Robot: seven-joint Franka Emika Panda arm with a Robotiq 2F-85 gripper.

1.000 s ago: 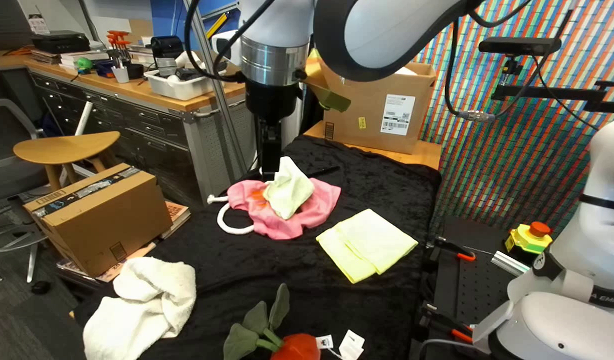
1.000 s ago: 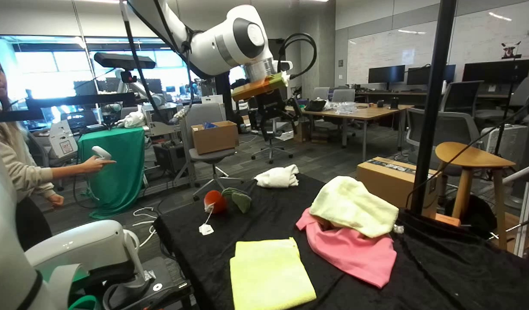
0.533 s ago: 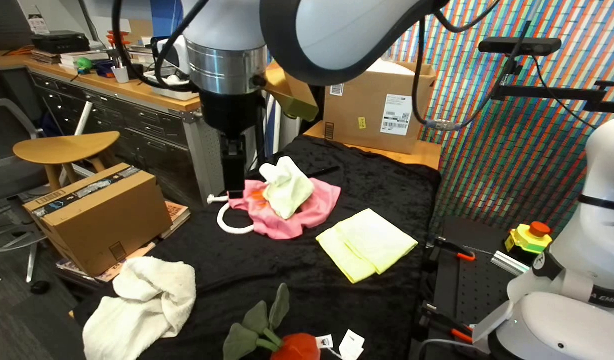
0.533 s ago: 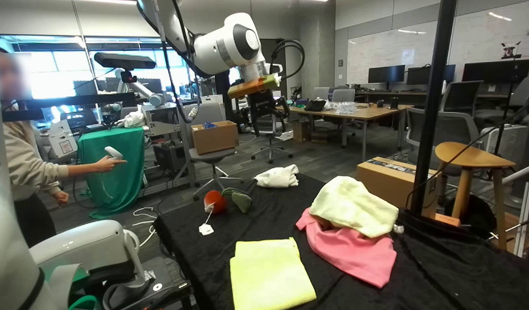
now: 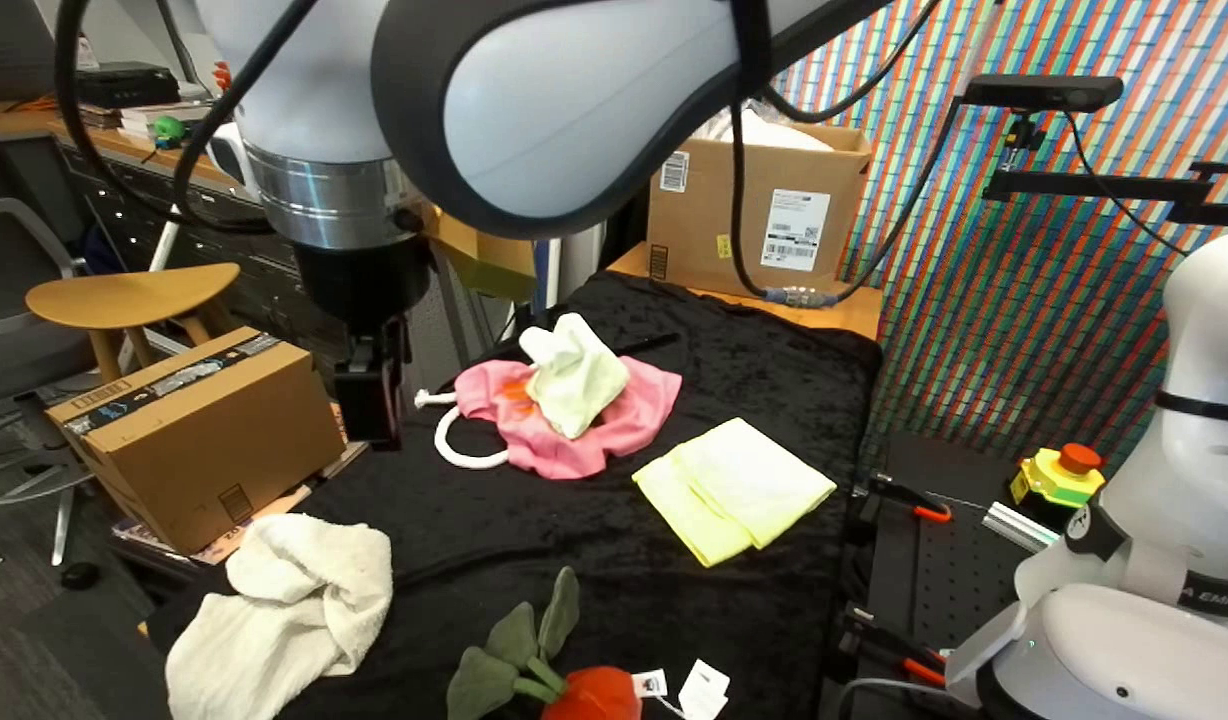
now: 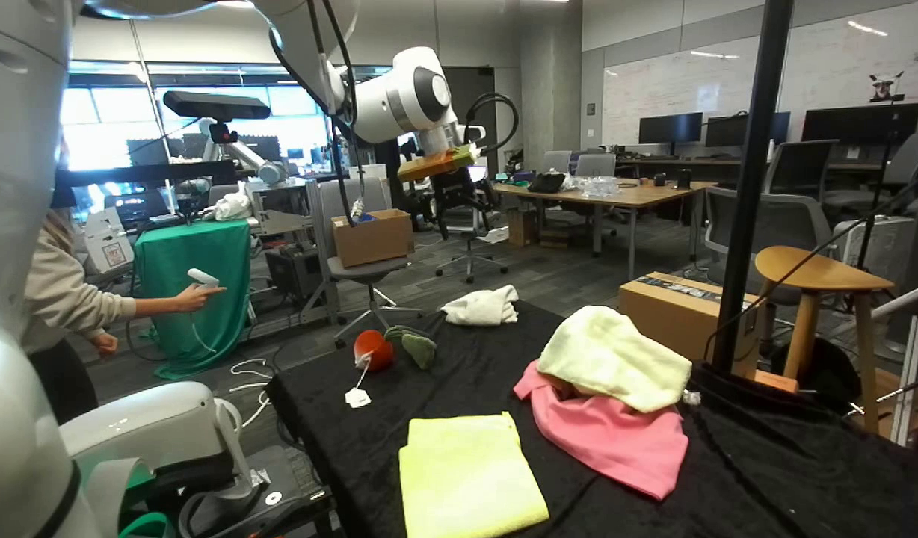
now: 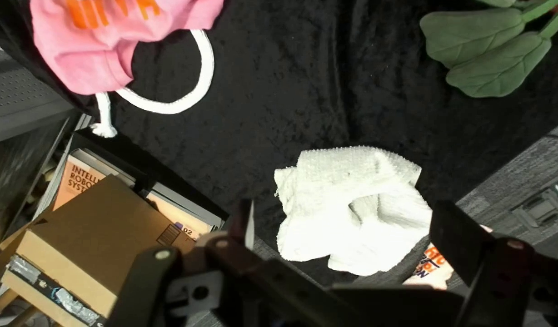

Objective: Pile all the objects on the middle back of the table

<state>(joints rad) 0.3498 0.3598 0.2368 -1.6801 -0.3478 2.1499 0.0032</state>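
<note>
In an exterior view, looks partway: pale cloth (image 5: 579,380) on pink cloth (image 5: 646,400), far worktop (image 5: 764,375); pending: white cloth (image 5: 294,610) near left, yellow cloth (image 5: 739,488) right, plush toy (image 5: 594,694) near. Tool (image 7: 344,213) spread wide, empty.

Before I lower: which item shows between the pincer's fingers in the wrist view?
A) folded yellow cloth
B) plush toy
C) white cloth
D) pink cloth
C: the white cloth shows framed by the open pincer, while the pink cloth lies off at the view's upper left.

tbl (image 5: 474,520) w/ plush (image 6: 375,350), pink/ylw/wht cloths (image 5: 739,490)
</note>
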